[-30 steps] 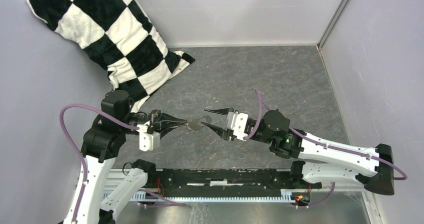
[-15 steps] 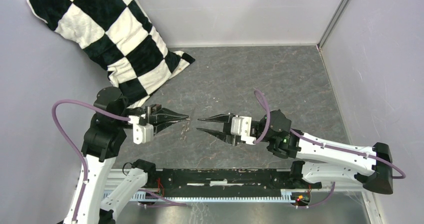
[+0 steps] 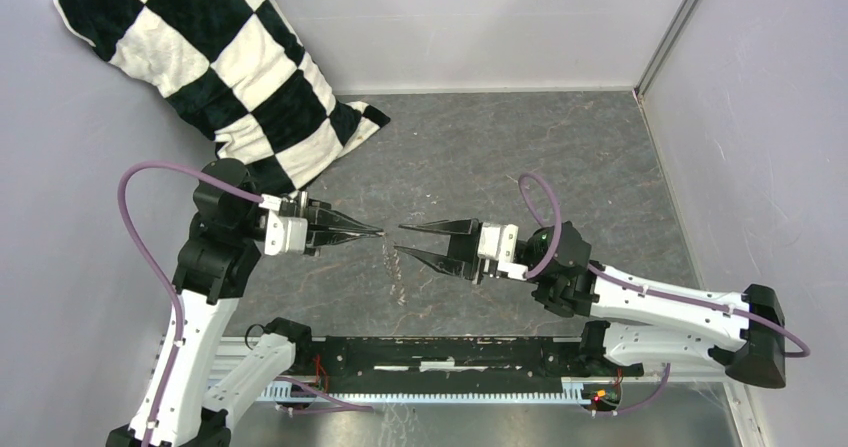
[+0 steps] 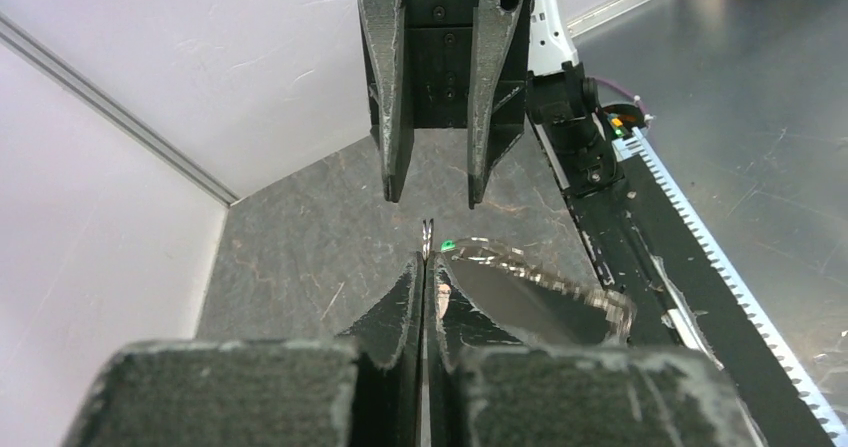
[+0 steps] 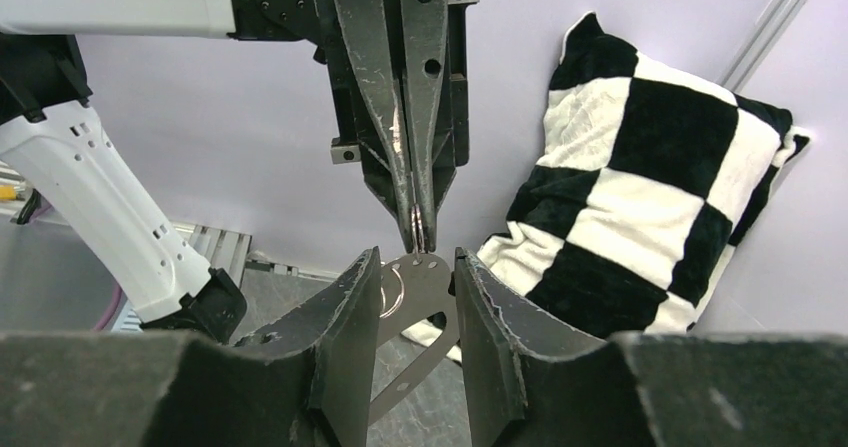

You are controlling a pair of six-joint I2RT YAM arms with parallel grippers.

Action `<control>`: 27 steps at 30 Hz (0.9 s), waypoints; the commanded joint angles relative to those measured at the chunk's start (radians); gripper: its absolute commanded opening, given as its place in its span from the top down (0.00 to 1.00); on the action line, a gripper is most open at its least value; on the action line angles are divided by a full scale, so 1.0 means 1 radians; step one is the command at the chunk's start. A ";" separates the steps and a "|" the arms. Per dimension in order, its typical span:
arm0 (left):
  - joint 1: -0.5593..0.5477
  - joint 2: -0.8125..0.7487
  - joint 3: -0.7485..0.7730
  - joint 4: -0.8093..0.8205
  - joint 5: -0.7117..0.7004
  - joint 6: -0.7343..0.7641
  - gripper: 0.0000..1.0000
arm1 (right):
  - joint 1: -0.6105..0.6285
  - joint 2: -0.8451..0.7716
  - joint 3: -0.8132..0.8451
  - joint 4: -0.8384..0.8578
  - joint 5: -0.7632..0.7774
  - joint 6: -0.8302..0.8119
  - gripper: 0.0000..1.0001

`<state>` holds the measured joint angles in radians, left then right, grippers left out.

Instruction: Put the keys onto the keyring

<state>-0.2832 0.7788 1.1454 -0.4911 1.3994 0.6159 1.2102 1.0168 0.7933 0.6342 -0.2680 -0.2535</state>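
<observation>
left gripper (image 3: 378, 232) extends level, fingers clamped on the large thin silvery-grey metal keyring (image 5: 428, 272) hanging below its tips; right gripper (image 3: 400, 240) faces it, fingers apart.

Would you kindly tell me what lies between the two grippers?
The thin silvery metal keyring, pinched by the left gripper, hangs there, shown in the right wrist view.

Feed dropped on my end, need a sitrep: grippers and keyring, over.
Left gripper shut on keyring. Right gripper open, flanking it. Green spot on keyring near left tips. Nothing else between the grippers.
</observation>
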 commanded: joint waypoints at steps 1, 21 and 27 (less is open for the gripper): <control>-0.002 0.007 0.036 0.042 0.049 -0.070 0.98 | -0.010 0.025 0.010 0.099 -0.001 0.051 0.61; -0.002 -0.005 0.022 0.042 0.051 -0.070 0.98 | -0.042 0.091 0.058 0.110 -0.048 0.112 0.70; -0.002 -0.016 -0.005 0.043 0.045 -0.047 0.98 | -0.049 0.103 0.079 0.092 -0.062 0.120 0.93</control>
<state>-0.2829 0.7776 1.1469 -0.4801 1.4158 0.5797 1.1732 1.1107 0.8173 0.6945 -0.3256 -0.1471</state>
